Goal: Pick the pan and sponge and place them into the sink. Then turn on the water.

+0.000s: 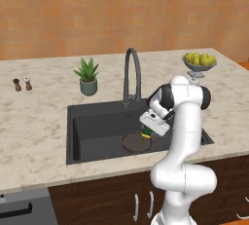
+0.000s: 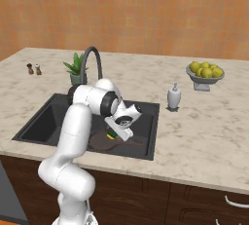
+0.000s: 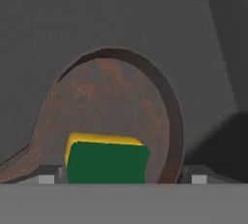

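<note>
The pan (image 3: 111, 111) lies on the floor of the sink (image 1: 97, 121), with the sponge (image 3: 105, 160) over its near part. The fingers (image 3: 198, 175) stand spread, one either side of the sponge, with a visible gap on the right side.

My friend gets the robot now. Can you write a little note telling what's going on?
Gripper: low in the sink, jaws spread wide on either side of the sponge; whether they still touch it is unclear.
Pan: on the sink floor.
Sponge: inside the pan, green side toward the hand camera.
Faucet: no water running.
Done: pan and sponge are in the sink.
Left: lift the arm clear, turn on the water.
</note>
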